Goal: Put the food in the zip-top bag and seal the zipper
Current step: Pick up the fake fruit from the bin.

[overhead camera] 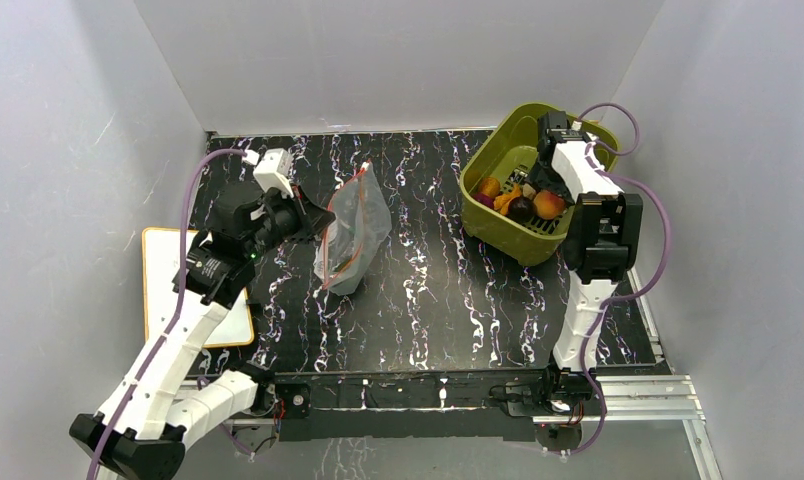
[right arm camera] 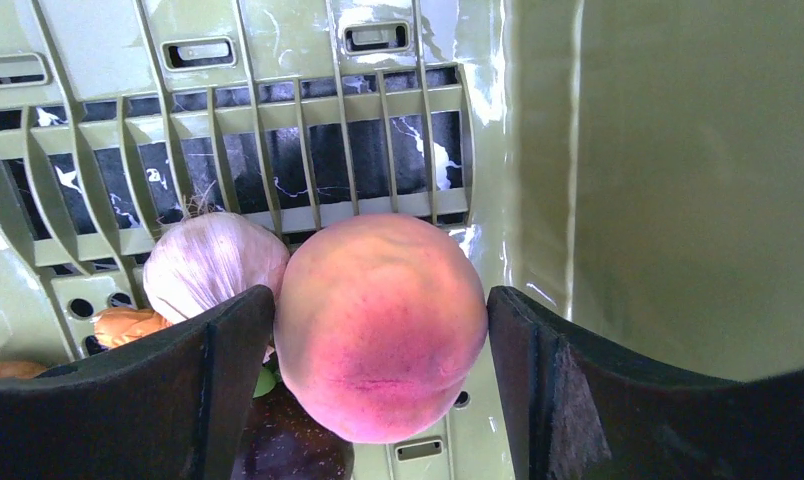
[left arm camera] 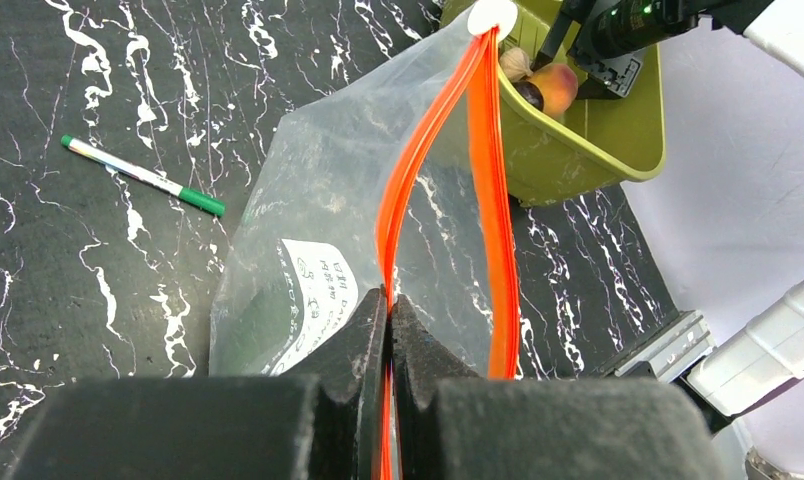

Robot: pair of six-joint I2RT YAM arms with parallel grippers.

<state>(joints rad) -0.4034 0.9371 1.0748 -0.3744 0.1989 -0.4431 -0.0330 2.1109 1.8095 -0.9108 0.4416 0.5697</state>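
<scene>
Mostly bare black table (overhead camera: 428, 300) between olive-green basket (overhead camera: 498, 235) and zip-top bag (overhead camera: 363, 215), upright well left of basket, mouth parted. Left gripper (left arm camera: 388, 320) clamped shut on zipper (left arm camera: 493, 180). Inside basket, close to one side wall: right gripper (right arm camera: 380, 300) spread astride peach (right arm camera: 378, 370), pads close, contact hard to judge.

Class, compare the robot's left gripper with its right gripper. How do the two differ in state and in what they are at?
The left gripper is shut, the right gripper open. The left gripper pinches the orange zipper of the bag; the right gripper straddles a peach inside the green basket. Both have black fingers.
</scene>
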